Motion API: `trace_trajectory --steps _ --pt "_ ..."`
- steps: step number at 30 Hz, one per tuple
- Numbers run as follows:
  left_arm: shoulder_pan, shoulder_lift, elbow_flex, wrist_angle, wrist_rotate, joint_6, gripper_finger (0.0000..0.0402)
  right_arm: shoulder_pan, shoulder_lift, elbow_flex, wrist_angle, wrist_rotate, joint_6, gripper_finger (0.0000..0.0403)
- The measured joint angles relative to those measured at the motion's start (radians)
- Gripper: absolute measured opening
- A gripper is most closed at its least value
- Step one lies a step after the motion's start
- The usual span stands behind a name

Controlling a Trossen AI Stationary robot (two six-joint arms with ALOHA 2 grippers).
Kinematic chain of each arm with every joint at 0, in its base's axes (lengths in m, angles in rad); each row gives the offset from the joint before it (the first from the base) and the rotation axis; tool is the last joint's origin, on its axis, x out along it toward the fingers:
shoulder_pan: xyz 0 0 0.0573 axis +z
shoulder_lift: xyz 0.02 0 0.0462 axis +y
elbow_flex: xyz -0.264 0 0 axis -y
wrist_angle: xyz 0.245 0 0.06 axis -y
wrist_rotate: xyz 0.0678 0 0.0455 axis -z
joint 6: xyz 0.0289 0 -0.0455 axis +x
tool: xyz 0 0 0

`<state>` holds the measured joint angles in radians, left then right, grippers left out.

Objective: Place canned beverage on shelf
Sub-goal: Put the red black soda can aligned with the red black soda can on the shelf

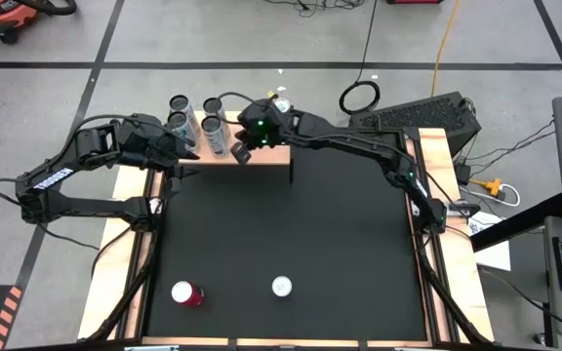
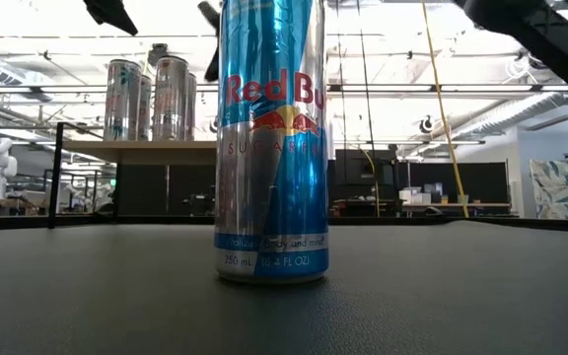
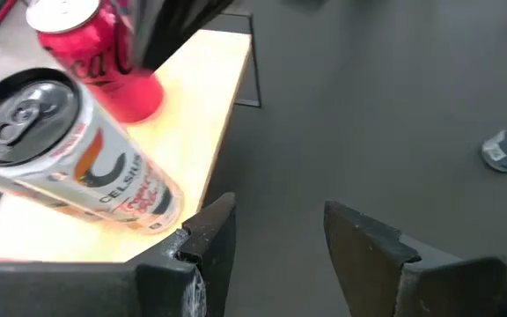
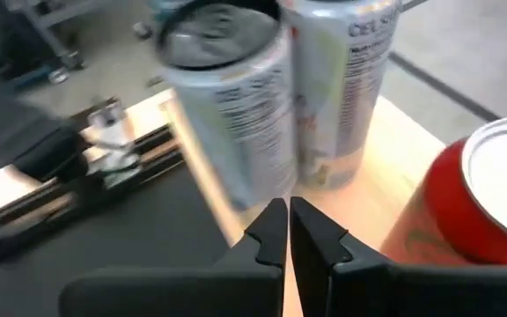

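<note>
1. We see both arms up at the far end of the worktop (image 1: 291, 234), over the shelf (image 1: 271, 156) with its light wooden top.
2. The right claw (image 4: 288, 231) is pinched fully together with nothing in it, hovering just in front of a silver Celsius can (image 4: 346, 88) and right beside a red can (image 4: 473, 202) on the shelf.
3. The left claw (image 3: 275, 233) has its fingers partly apart and empty, sitting at the shelf's left corner near a Celsius can (image 3: 69, 150).
4. A cluster of silver cans (image 1: 195, 119) stands on the shelf.
5. Still down on the black worktop: a red can (image 1: 185, 293) and a blue-silver Red Bull can (image 1: 281, 287), both upright near the front edge, well apart from the shelf.
</note>
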<state>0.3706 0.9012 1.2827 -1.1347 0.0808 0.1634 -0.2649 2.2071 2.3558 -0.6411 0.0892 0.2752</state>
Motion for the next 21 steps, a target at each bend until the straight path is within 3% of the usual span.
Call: trace_trajectory --steps 6,14,21 --pt "0.0 0.001 0.0 0.004 -0.007 0.0 0.0178 0.01 -0.104 0.0 -0.178 -0.069 -0.008 0.0" --pt "0.0 0.015 0.0 -0.003 -0.007 -0.001 0.0178 0.012 -0.187 0.0 -0.404 -0.062 -0.052 0.0" --pt "0.0 0.016 0.0 0.002 -0.009 -0.047 0.0178 0.012 -0.195 0.0 -0.491 -0.061 -0.009 0.0"
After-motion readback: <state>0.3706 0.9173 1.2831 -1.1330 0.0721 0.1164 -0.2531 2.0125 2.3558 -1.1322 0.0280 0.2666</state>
